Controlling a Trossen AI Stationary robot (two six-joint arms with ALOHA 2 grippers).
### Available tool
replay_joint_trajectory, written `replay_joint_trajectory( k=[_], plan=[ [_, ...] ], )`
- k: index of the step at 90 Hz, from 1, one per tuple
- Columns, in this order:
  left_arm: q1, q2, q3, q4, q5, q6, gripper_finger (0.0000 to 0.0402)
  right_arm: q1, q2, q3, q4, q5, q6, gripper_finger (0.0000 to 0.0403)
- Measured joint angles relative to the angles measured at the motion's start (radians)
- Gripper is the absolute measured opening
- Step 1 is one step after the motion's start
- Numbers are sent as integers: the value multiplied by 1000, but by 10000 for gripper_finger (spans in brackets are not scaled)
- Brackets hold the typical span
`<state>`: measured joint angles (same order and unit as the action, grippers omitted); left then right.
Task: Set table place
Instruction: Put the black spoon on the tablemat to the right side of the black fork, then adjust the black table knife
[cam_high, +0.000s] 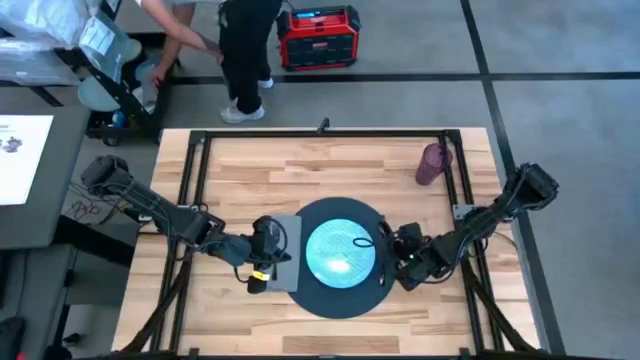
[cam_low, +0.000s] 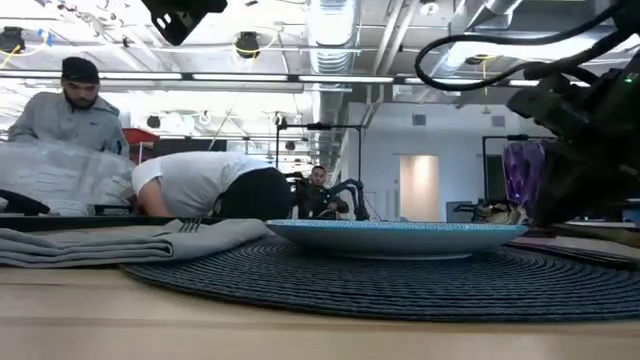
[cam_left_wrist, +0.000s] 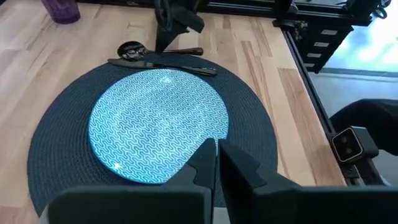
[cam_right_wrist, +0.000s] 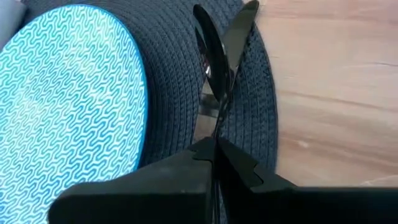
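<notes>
Beyond the table (cam_high: 330, 160) we see an open workshop, with people bent over gear at the far side and a red case on the floor. On the planks the dark mat (cam_high: 335, 300) carries the teal plate (cam_high: 340, 250) at its middle; the grey napkin (cam_high: 287, 225) lies touching the mat's left edge, a fork (cam_low: 190, 226) on it, and the purple cup (cam_high: 433, 163) stands well apart toward the far right corner.

The knife (cam_right_wrist: 239, 28) and spoon (cam_right_wrist: 208, 43) lie crossed on the mat just right of the plate. The right gripper (cam_right_wrist: 216, 149) has its fingers closed to a slit on what we take to be the handles. The left gripper (cam_left_wrist: 216, 163) hangs over the napkin's near end, fingers shut and empty.

Our worry is that crossing: pinched together, the two pieces may pivot on each other, one slipping free onto the plate rim or sliding off the mat. A dragged utensil could also catch the weave and shift mat and plate.
</notes>
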<state>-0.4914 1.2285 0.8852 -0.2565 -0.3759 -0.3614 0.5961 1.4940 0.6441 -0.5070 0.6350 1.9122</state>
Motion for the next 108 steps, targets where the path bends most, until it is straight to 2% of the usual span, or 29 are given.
replay_joint_trajectory(
  k=[36, 78, 88, 108],
  plan=[
    [0, 0, 0, 0, 0, -5, 0, 27, 0, -40, 18, 6, 52, 0],
    [0, 0, 0, 1, 0, -22, 0, 25, 0, -40, 45, 20, 1, 2],
    [0, 0, 0, 1, 0, -25, 0, 25, 0, -40, 45, 21, -12, 21],
    [0, 0, 0, 1, 0, -35, 0, 25, 0, -40, 40, 27, -30, 88]
  ],
)
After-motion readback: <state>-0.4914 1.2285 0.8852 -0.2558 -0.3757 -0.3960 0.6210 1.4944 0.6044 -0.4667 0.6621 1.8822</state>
